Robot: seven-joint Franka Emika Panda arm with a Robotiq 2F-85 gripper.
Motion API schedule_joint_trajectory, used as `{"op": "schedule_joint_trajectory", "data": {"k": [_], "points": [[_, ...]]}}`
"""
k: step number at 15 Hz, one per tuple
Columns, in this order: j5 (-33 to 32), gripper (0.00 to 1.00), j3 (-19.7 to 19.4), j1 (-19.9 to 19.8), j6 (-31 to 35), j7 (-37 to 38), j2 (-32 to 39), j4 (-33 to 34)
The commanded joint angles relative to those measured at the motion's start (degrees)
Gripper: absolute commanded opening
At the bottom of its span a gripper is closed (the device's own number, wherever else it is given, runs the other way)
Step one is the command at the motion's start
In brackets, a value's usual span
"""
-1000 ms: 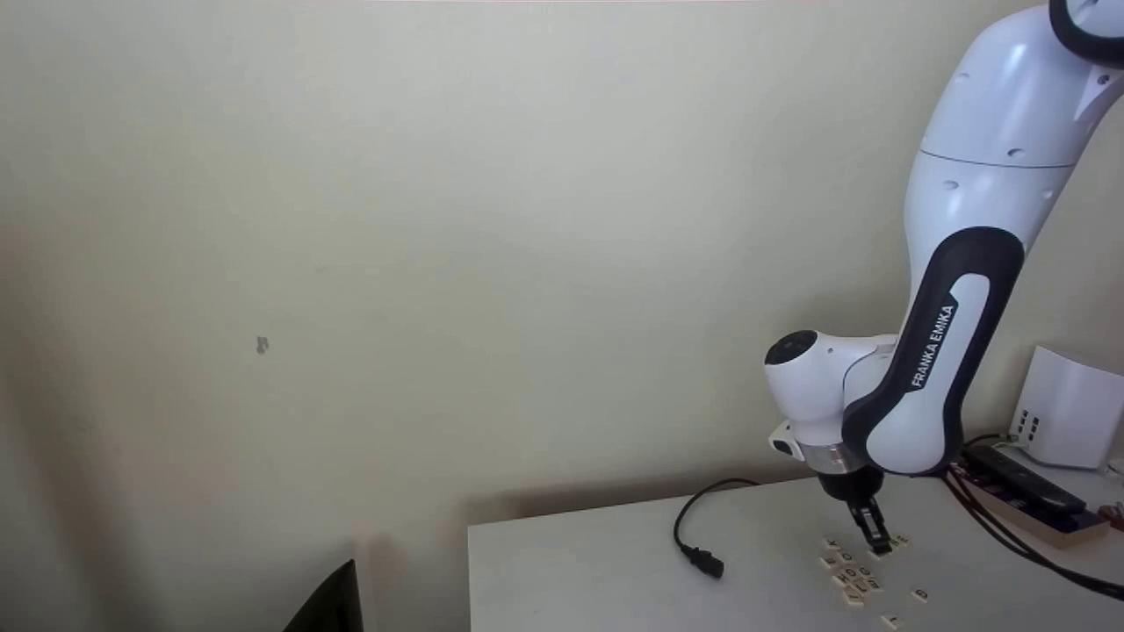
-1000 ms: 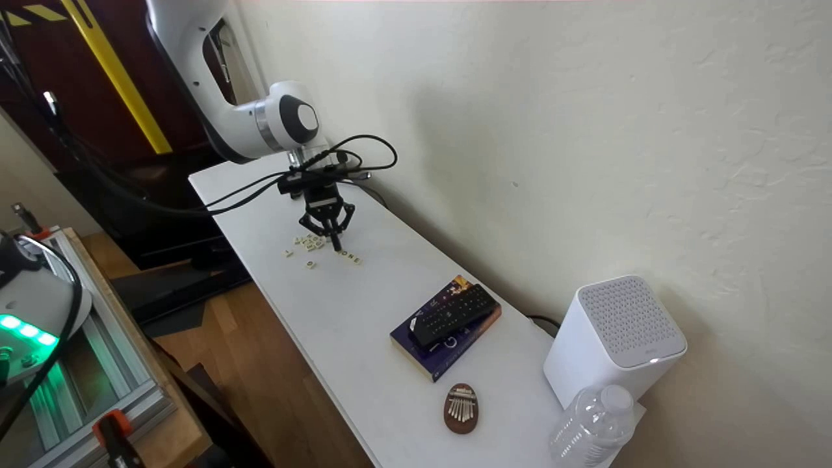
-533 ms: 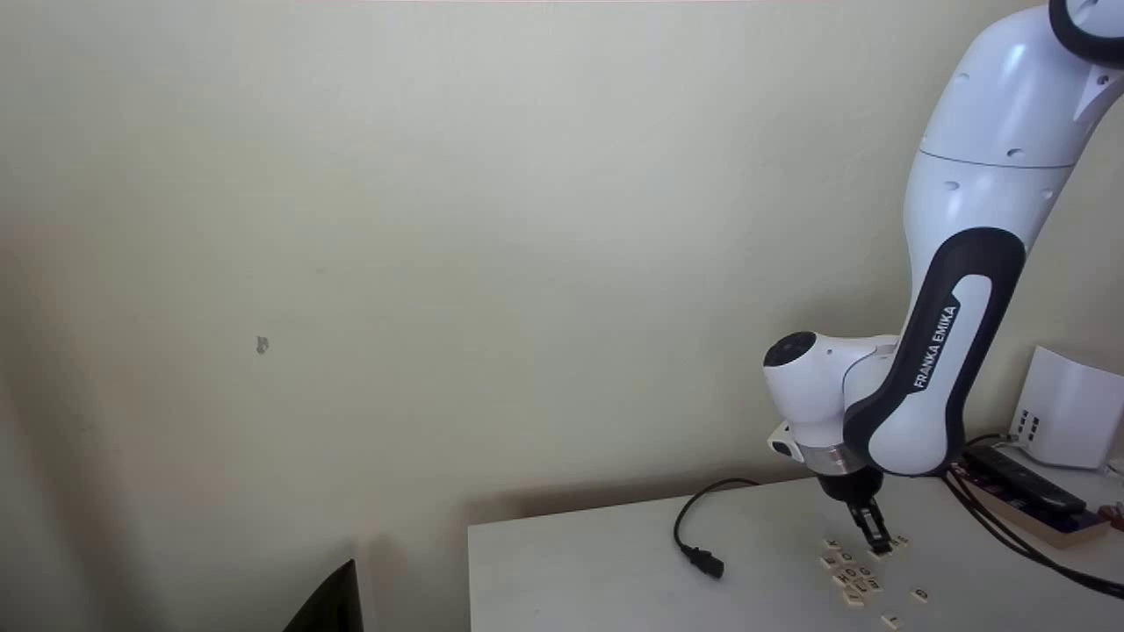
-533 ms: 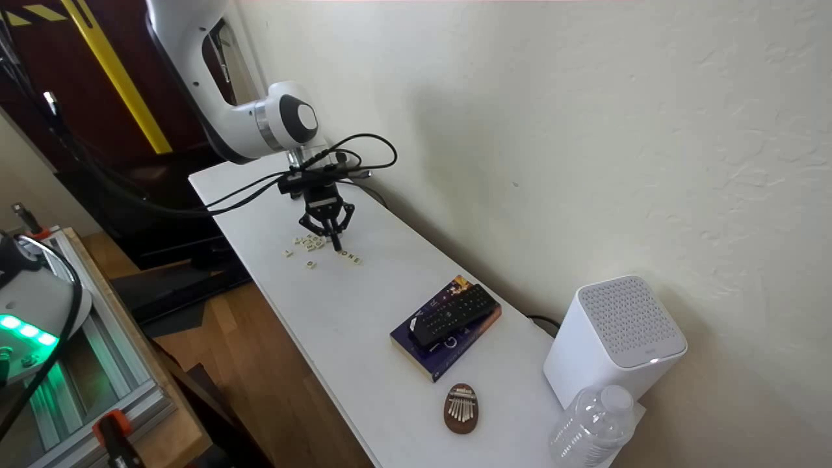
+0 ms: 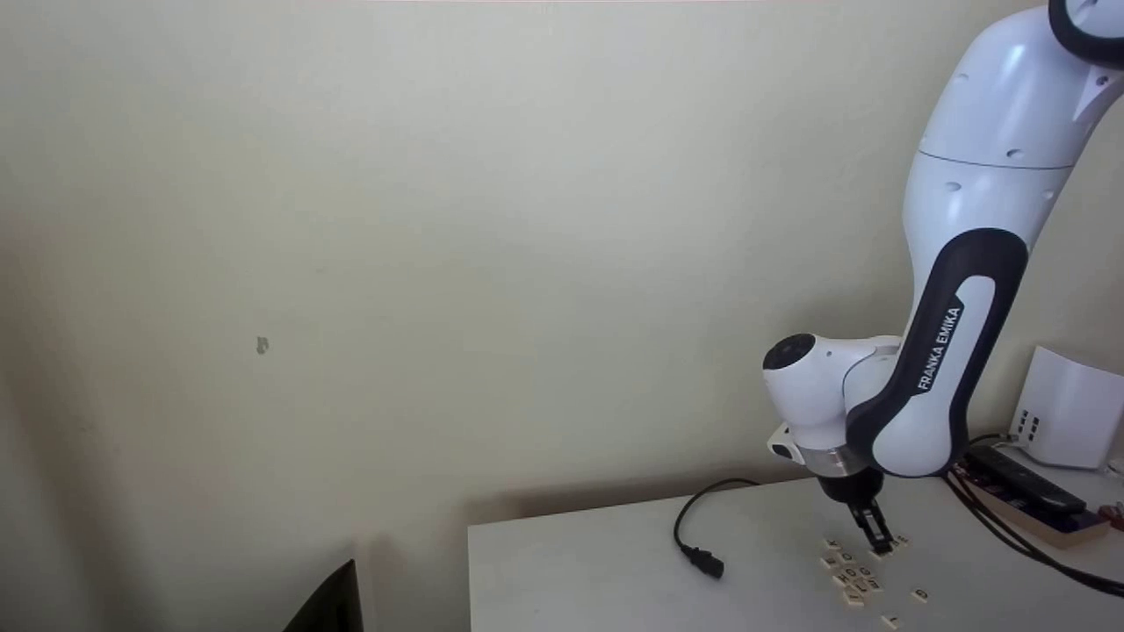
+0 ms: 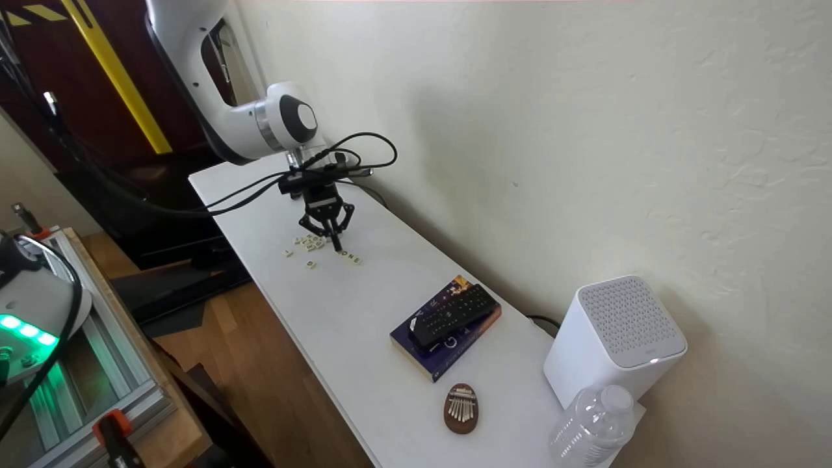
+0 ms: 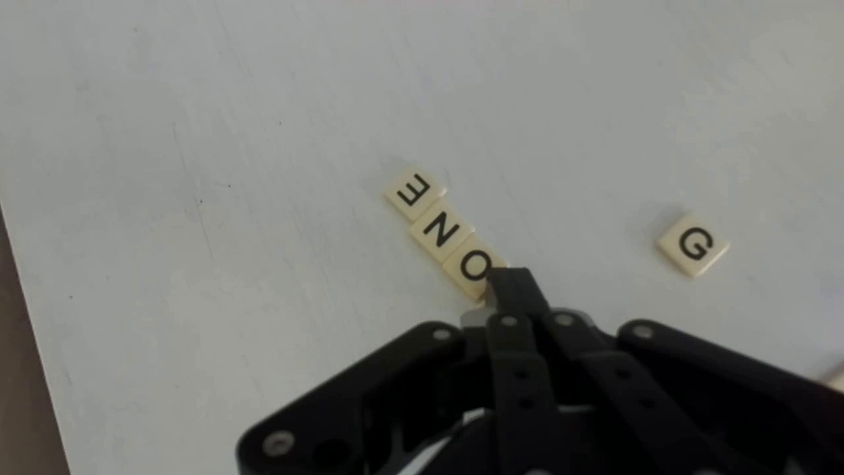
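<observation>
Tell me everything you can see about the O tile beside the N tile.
The O tile is a small, cream-coloured, plastic-looking square bearing a black O. It lies flat, letter up, on the white tabletop, one edge against the N tile. In the wrist view the fingers hide one corner; whether they touch it cannot be told.

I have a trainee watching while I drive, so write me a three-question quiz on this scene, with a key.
1. Fill in: in the wrist view, the gripper hides part of the tile lettered ___.
2. True or false: the black remote lies on top of the book.
3. Choose one. The gripper is: A. wide open; B. shut; C. outside the wrist view.

Key: 1. O; 2. True; 3. B
</observation>
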Motion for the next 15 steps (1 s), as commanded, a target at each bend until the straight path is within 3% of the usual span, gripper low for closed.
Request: {"op": "schedule_joint_trajectory", "data": {"k": [1,15], "points": [[-2.8,0.0,0.6,-0.9,-0.8,1.1,2.6,1.7],[-2.8,0.0,2.3,-3.5,-1.3,0.0,1.1,1.0]]}}
